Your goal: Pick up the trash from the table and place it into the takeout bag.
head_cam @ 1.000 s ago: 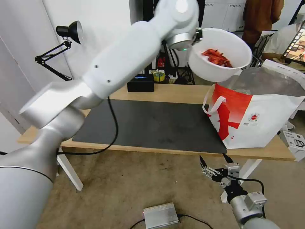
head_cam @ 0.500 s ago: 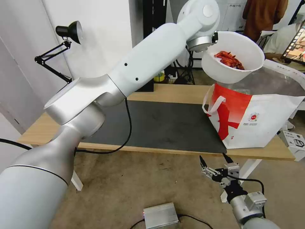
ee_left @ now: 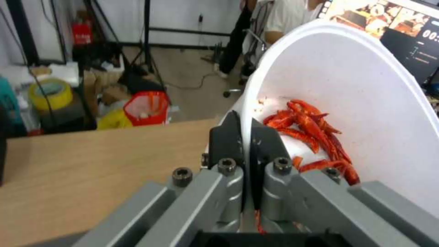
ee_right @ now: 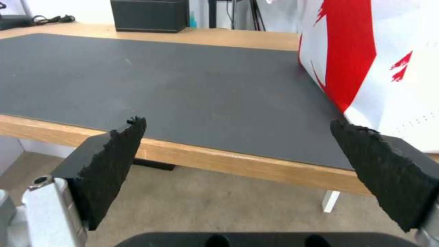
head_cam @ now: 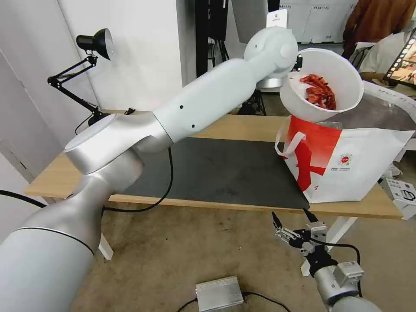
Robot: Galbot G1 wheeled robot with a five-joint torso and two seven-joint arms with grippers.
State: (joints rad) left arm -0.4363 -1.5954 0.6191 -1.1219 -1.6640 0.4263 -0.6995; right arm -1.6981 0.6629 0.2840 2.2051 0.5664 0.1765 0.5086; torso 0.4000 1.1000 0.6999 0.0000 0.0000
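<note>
1. One bowl of red shells is tipped steeply above the open mouth of the bag, just over its red panel.
2. Left gripper is clamped on the bowl's rim, one finger inside and one outside.
3. Bag stands at the table's right end, partly on the mat's right edge.
4. Right gripper is in front of the table's front edge, near the bag, fingers spread wide and holding nothing.
</note>
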